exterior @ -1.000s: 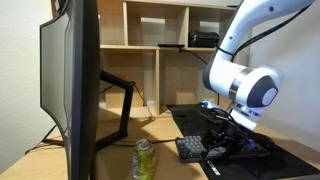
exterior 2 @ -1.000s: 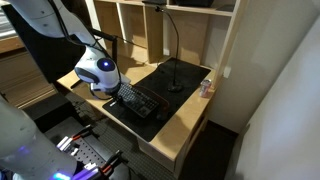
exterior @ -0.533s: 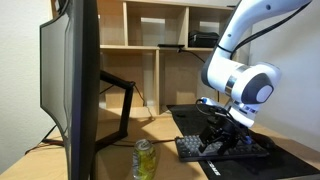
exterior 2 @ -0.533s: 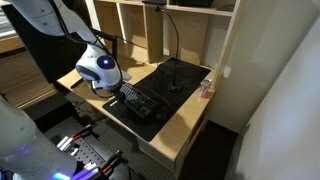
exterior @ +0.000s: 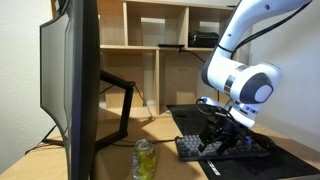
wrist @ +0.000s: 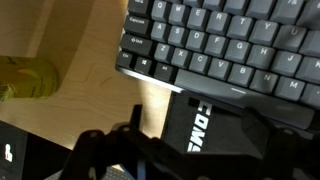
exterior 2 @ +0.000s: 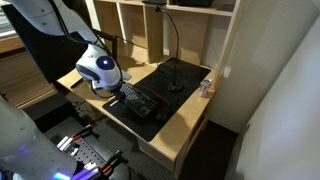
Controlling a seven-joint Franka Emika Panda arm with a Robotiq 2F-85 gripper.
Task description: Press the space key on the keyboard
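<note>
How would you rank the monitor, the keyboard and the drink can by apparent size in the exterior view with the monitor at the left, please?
1. monitor: largest, though it stands nearest the camera, which inflates it.
2. keyboard: wider than the can, partly covered.
3. drink can: smallest.

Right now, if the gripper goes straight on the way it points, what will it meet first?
Most likely the keyboard: in an exterior view the gripper points down over it. The wrist view shows the keyboard's edge close to the mat, so with depth unclear it might meet the mat instead.
</note>
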